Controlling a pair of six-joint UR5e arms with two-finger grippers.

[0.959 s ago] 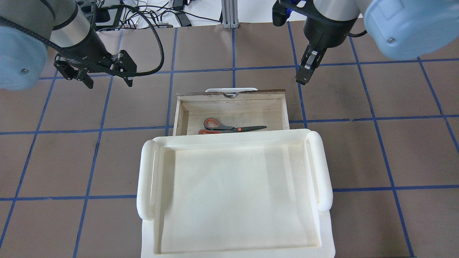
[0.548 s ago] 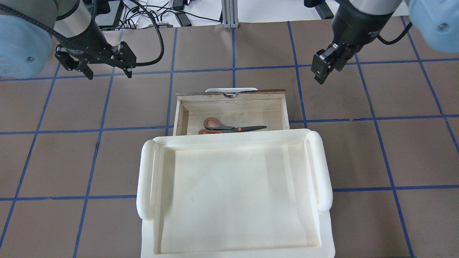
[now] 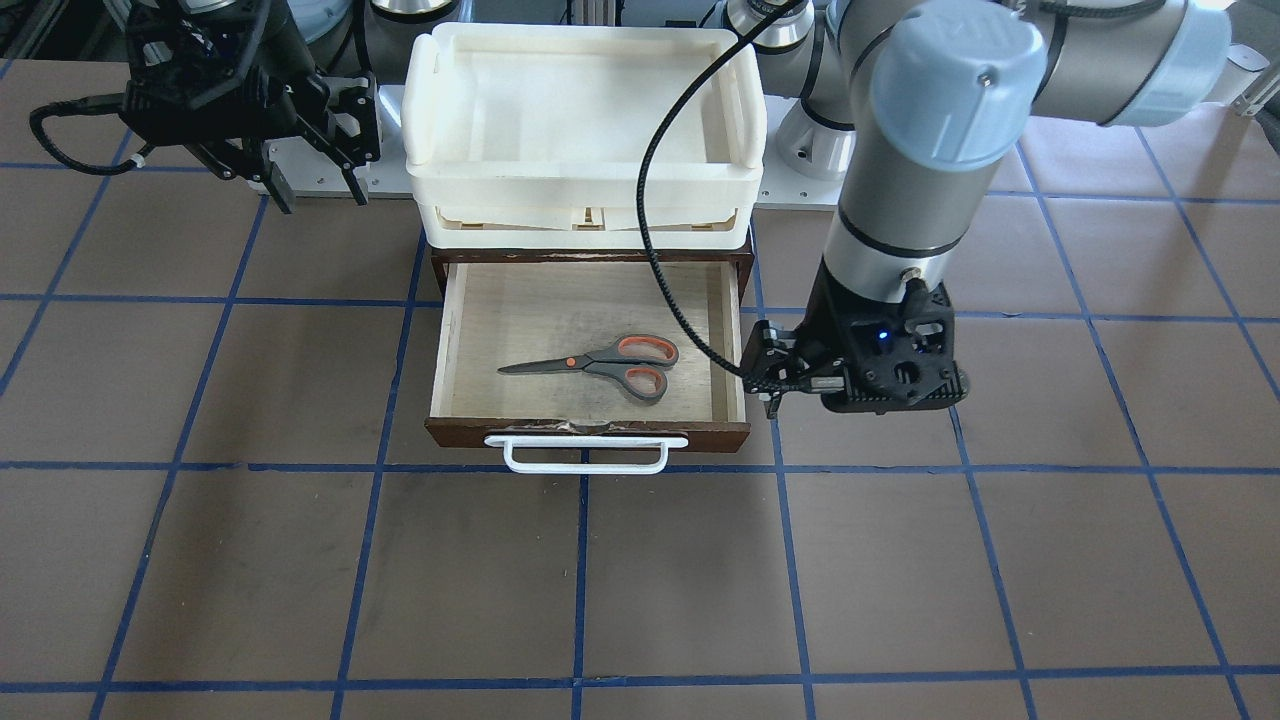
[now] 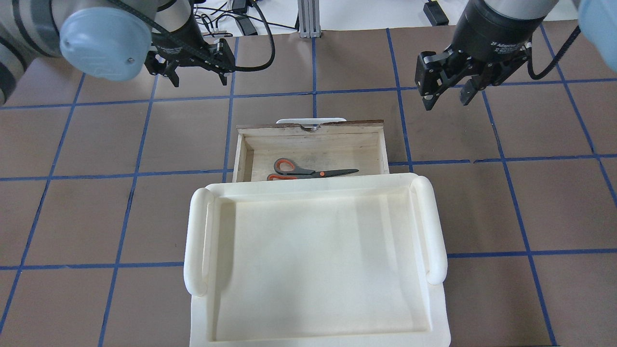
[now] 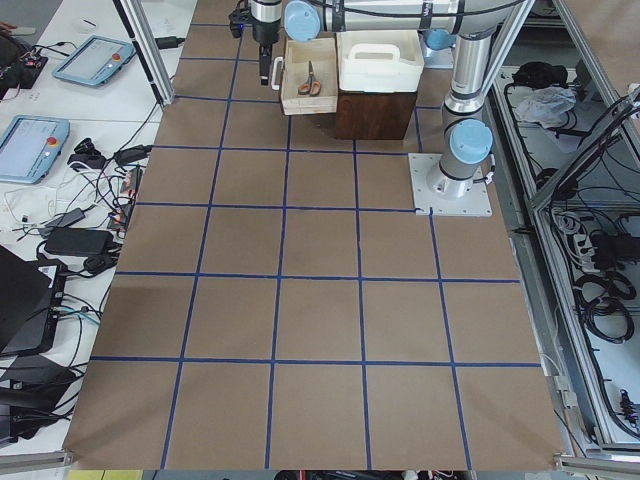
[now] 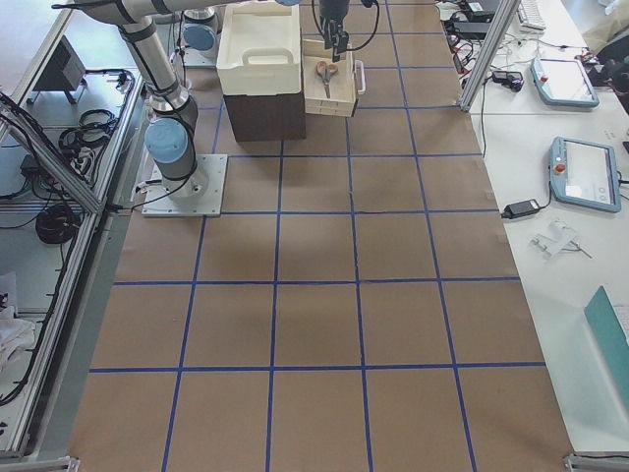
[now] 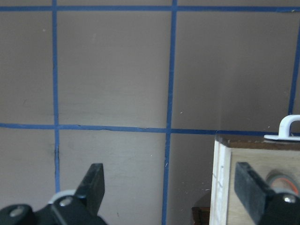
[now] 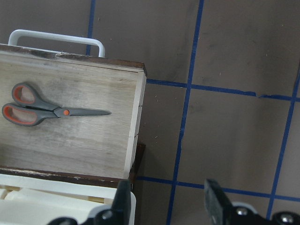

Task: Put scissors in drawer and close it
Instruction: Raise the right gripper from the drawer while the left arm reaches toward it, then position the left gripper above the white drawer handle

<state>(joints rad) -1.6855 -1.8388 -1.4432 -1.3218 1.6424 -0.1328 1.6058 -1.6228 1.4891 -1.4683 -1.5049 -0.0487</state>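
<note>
The scissors [image 4: 308,171] lie flat inside the open wooden drawer [image 4: 308,129], handles to the left in the overhead view. They also show in the front view [image 3: 600,363] and the right wrist view [image 8: 47,111]. The drawer [image 3: 590,432] stands pulled out from under the tray stack, white handle [image 3: 585,455] forward. My left gripper [image 4: 200,81] is open and empty, beyond the drawer's left front corner [image 7: 234,154]. My right gripper [image 4: 447,99] is open and empty, up and to the right of the drawer [image 8: 133,122].
A cream-white plastic tray stack [image 4: 195,241] sits on the dark cabinet above the drawer and shows in the front view [image 3: 580,35]. Brown table with a blue tape grid [image 4: 501,159] lies all around. Cables [image 4: 241,19] lie at the far table edge.
My left gripper has moved right, toward the drawer's front left. My right gripper has moved right and away from the drawer and turned; its two fingers now show apart. Scissors and drawer unmoved.
</note>
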